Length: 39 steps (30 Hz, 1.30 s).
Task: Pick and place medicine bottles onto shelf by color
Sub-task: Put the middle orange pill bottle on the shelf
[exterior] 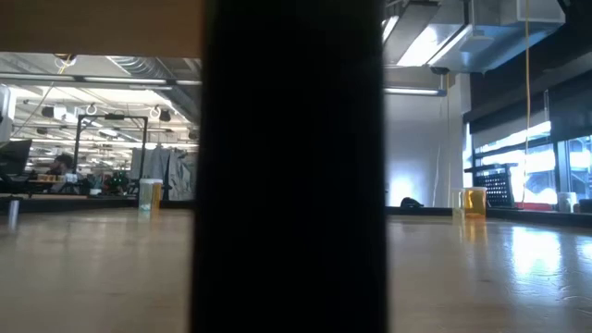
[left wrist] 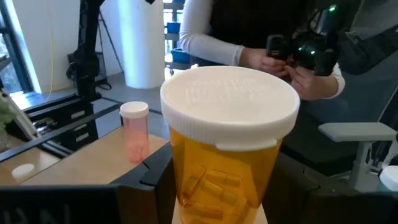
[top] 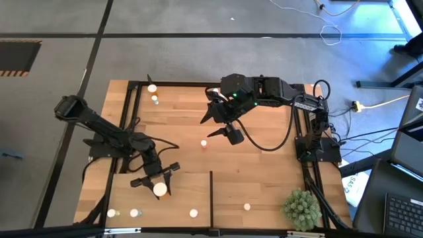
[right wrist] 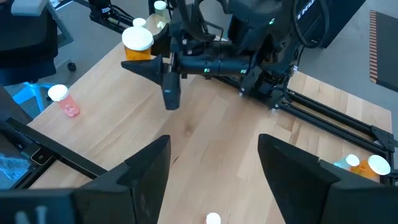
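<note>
Clearly clamped between the left gripper's (top: 160, 187) dark fingers over the pale wooden shelf (top: 264, 192): wide orange bottle with white cap (left wrist: 229, 134), embossed cap lettering unreadable. Just beside, small pink bottle (left wrist: 134, 130). Farther off, right gripper (top: 221, 125) spread apart above planked tabletop (top: 264, 142).

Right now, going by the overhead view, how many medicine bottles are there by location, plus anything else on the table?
Medicine bottles on the shelf: 3
Medicine bottles on the tabletop: 5
Orange bottle in the left pincer: 1
Plant ball: 1
Total: 10
</note>
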Available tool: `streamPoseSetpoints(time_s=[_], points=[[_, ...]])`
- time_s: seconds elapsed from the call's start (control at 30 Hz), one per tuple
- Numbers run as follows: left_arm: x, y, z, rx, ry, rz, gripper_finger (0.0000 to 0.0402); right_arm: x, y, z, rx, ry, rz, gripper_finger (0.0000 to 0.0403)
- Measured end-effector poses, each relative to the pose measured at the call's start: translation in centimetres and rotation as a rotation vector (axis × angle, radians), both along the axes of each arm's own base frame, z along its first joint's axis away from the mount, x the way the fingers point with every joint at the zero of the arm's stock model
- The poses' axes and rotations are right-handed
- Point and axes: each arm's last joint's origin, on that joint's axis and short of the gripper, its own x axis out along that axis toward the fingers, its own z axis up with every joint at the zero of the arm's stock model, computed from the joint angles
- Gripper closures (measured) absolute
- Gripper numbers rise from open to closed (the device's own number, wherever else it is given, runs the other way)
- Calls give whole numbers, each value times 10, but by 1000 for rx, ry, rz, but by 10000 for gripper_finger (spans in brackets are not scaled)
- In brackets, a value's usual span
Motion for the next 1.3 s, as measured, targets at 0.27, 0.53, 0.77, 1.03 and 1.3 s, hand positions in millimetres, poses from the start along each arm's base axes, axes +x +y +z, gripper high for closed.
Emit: streamPoseSetpoints(time_s=[0.27,0.53,0.77,1.03,1.3], points=[[9,-5,-11,-14,-14,-78,234,0,0,0,0,0,0,157],[17,-9,-23,-28,-20,-123,234,0,0,0,0,0,0,157],[25,-13,-32,-33,-35,-125,234,0,0,0,0,0,0,157],[39,-20,-33,-31,-27,-153,234,0,0,0,0,0,0,157],[36,-27,-34,-28,-25,-185,234,0,0,0,0,0,0,157]])
